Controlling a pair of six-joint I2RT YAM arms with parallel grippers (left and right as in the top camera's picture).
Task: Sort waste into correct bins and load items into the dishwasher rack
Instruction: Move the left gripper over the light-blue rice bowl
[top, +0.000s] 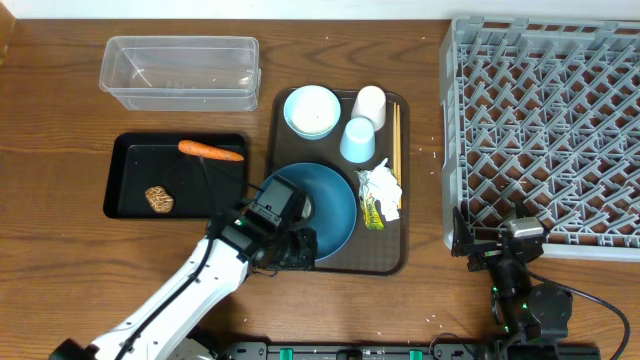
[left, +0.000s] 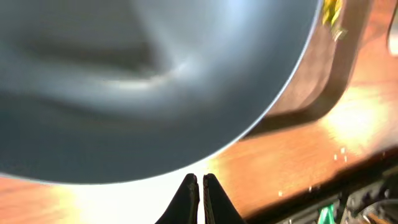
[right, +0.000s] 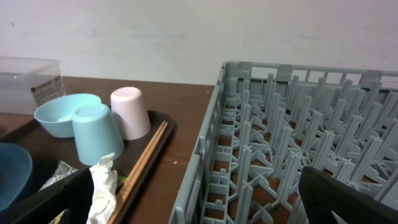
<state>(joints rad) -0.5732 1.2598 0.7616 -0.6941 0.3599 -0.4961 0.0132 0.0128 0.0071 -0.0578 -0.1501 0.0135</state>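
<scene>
Left gripper (left: 200, 183), closed and empty, hovers at the near rim of the dark blue dish (top: 325, 205) on the brown tray (top: 385, 250) mid-worktop — likely starting dish loading, so it must open to pinch that rim — while the right gripper (top: 497, 250) gapes beside the right-edge rack (top: 545, 130).

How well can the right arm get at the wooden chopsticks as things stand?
Probably yes: the chopsticks lie at the brown tray's right edge, the side nearest the right arm, with only table between.
</scene>
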